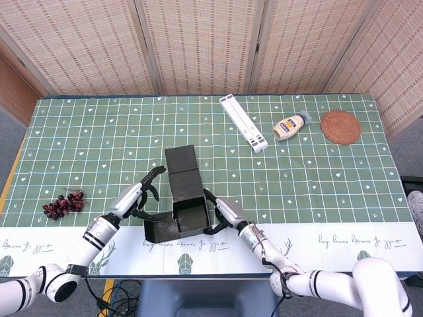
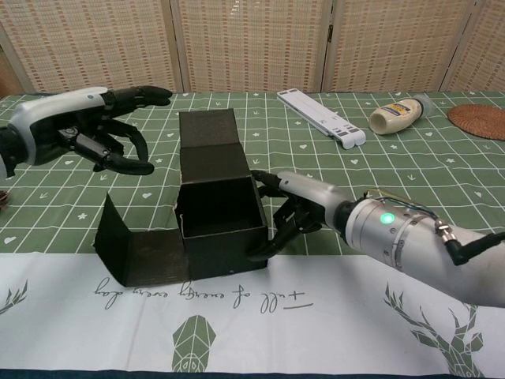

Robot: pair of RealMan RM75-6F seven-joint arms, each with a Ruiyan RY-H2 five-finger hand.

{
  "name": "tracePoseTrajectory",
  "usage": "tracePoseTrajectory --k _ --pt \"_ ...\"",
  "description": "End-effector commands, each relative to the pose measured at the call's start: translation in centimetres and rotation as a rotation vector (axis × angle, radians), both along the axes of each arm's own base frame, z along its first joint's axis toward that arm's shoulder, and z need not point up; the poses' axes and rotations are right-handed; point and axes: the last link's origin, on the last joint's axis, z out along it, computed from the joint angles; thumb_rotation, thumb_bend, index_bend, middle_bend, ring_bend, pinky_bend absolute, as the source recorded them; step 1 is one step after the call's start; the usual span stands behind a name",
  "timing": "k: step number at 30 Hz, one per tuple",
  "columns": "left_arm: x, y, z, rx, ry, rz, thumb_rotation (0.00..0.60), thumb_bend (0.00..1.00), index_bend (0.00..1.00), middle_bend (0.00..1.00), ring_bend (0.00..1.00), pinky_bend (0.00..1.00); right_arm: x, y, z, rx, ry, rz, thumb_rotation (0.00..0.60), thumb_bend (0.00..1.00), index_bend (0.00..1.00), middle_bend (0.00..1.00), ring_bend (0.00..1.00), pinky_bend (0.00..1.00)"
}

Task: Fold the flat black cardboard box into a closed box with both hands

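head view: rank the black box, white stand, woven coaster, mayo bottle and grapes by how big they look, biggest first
1. black cardboard box, clearly largest
2. white folding stand, long but narrow
3. woven coaster
4. mayonnaise bottle and grapes: too close in apparent size to separate

The grapes lie nearer the camera, which adds to the doubt.

Matt black cardboard box [image 1: 188, 198], patterned cloth tablecloth [image 1: 99, 132], glossy plastic bottle [image 1: 289, 126]
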Motion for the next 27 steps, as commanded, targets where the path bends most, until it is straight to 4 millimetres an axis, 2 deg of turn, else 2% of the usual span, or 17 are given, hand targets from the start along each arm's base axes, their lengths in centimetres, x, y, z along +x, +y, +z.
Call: tracePoseTrajectory --k 1,3,6,9,17,22,27 --pt "-0.3 0.0 0.7 0.039 -0.011 0.001 0.6 0.09 0.0 0.0 0.49 0.79 0.3 -0.4 -0.2 -0.037 -0.036 -0.035 0.6 0.01 0.17 0.37 0.84 1.0" --pt "-0.5 0.1 1.2 0.071 -0.02 0.003 0.6 0.09 0.0 0.0 0.49 0.79 0.3 -0.6 0.2 -0.057 -0.058 -0.054 0.6 0.03 0.26 0.42 0.86 1.0" --pt "-0.9 0.2 1.9 0.129 -0.03 0.007 0.6 0.09 0.0 0.0 0.47 0.79 -0.1 -1.1 1.1 -0.066 -0.108 -0.105 0.6 0.07 0.3 0.44 0.86 1.0" --pt "-1.2 0.3 2.7 0.178 -0.032 0.008 0.6 0.09 0.0 0.0 0.48 0.79 -0.7 -1.6 2.5 -0.086 -0.15 -0.151 0.6 0.12 0.32 0.46 0.87 1.0" --pt "-2.5 0.4 4.2 0.32 0.001 -0.001 0.6 0.09 0.0 0.0 0.46 0.79 -2.4 -2.5 6.2 -0.09 -0.316 -0.304 0.6 0.14 0.34 0.48 0.87 1.0" --pt "-3.3 0.8 4.1 0.392 0.037 0.002 0.6 0.09 0.0 0.0 0.46 0.79 -3.2 -2.7 8.1 -0.051 -0.45 -0.387 0.6 0.14 0.34 0.49 0.87 1.0" --pt "-4.1 1.2 3.0 0.469 0.147 -0.022 0.6 0.09 0.0 0.0 0.46 0.78 -3.8 -2.1 9.1 -0.005 -0.569 -0.446 0.6 0.15 0.37 0.5 0.87 1.0"
